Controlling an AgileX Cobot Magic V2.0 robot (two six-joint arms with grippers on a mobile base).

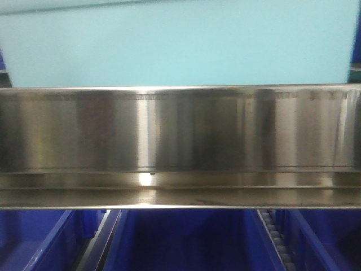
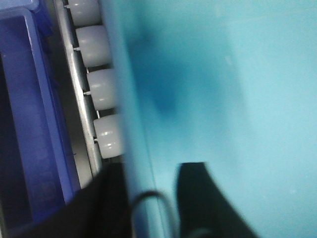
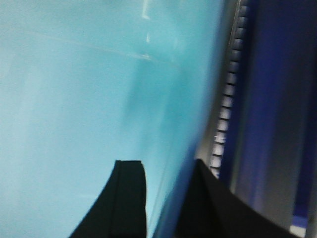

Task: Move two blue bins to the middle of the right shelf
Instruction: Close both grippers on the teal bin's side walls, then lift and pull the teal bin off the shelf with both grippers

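A light blue bin (image 1: 180, 45) fills the top of the front view, above a steel shelf beam. Both wrist views look into its pale inside (image 2: 237, 74) (image 3: 74, 99). My left gripper (image 2: 151, 198) straddles the bin's left wall, with one black finger (image 2: 208, 208) inside and the other outside; it is shut on that wall. My right gripper (image 3: 168, 198) grips the right wall the same way, with one finger (image 3: 124, 208) inside. Neither gripper shows in the front view.
A wide steel beam (image 1: 180, 141) crosses the front view. Below it sit dark blue bins (image 1: 186, 243) (image 1: 34, 243) (image 1: 333, 237). White rollers (image 2: 99, 89) and a roller track (image 3: 225, 114) run beside the held bin, with dark blue bins (image 2: 29, 124) (image 3: 277, 99) beyond them.
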